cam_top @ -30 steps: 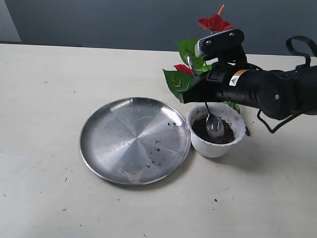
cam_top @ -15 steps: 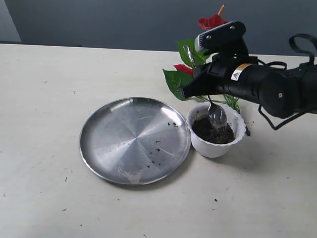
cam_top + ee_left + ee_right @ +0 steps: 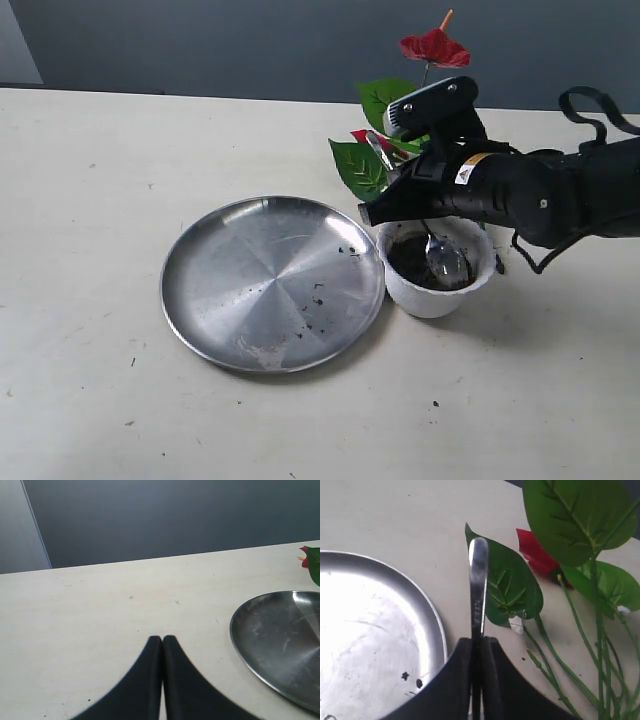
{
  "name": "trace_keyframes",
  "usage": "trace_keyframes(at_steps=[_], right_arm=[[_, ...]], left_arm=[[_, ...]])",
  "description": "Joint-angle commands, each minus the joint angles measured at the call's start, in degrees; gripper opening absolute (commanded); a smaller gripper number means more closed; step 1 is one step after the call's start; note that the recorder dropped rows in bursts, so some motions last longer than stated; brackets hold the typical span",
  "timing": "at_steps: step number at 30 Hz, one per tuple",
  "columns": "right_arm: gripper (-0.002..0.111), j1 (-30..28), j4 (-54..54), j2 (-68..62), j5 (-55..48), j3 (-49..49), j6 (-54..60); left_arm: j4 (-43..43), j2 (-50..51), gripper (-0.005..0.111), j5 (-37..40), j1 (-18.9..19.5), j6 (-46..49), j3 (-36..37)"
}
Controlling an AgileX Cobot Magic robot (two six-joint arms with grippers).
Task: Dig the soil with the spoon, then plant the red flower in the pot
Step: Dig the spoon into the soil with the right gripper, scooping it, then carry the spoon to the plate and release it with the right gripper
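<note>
The right pincer clamped the slim silver metal teaspoon, its bowl down in the dark crumbly soil inside the small white scalloped pot. Scooping shallowly toward the round steel plate would probably spill least; the left pincer sat clenched, empty.

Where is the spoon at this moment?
In the exterior view the spoon is on the right, clamped by the right gripper, its bowl down in the white pot, just right of the steel plate.
</note>
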State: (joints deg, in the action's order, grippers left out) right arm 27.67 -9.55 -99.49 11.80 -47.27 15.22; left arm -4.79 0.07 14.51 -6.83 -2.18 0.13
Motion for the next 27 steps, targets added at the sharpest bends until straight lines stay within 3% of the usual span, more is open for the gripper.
trace_keyframes(at_steps=[1,9,12,19,27], right_arm=[[-0.001,-0.3,-0.2,0.5,3.2,0.2,0.4],[-0.001,-0.2,0.0,10.7,5.9,0.1,0.0],[-0.001,-0.2,0.7,13.3,4.8,-1.3,-5.2],[-0.001,7.3,6.2,9.9,-9.1,-12.0,-9.7],[-0.001,16.7,6.2,-6.0,-28.3,-27.3,-9.3]], left_arm=[[0.0,-0.1,0.001,-0.8,-0.3,-0.2,-0.1],[0.0,-0.1,0.001,-0.8,-0.3,-0.2,-0.1],[0.0,-0.1,0.001,-0.8,-0.3,-0.2,-0.1],[0.0,-0.1,0.001,-0.8,-0.3,-0.2,-0.1],[0.0,-0.1,0.001,-0.8,-0.3,-0.2,-0.1]])
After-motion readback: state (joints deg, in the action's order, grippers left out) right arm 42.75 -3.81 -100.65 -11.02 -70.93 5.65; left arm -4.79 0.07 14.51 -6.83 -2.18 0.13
